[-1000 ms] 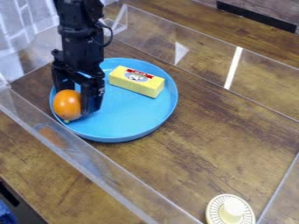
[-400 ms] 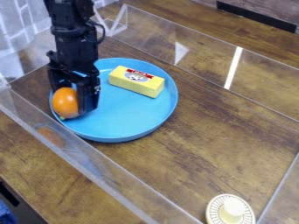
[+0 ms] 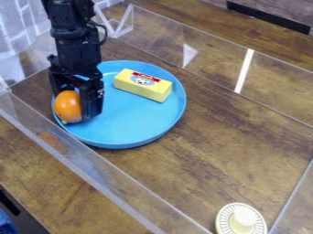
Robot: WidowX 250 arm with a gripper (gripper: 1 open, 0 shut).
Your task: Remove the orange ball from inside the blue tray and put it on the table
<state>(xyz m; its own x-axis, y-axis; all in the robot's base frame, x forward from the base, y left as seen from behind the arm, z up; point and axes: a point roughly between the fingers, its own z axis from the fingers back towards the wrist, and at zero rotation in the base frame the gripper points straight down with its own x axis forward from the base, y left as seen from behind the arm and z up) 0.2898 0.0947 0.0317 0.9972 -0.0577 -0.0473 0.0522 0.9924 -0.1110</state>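
The orange ball (image 3: 68, 108) lies at the left edge of the blue tray (image 3: 145, 126), which rests on the dark wood-grain table (image 3: 232, 137). My black gripper (image 3: 72, 102) points straight down beside the ball, just to its right. The jaws have closed on the ball. The arm covers the ball's right edge.
A yellow rectangular block (image 3: 143, 86) lies in the tray's far right part. A small cream ribbed lid (image 3: 242, 220) sits at the bottom right of the table. Clear panel edges run along the table's left and front.
The arm has shifted slightly left in the picture, and the ball has moved a little left with it. The jaws remain closed.
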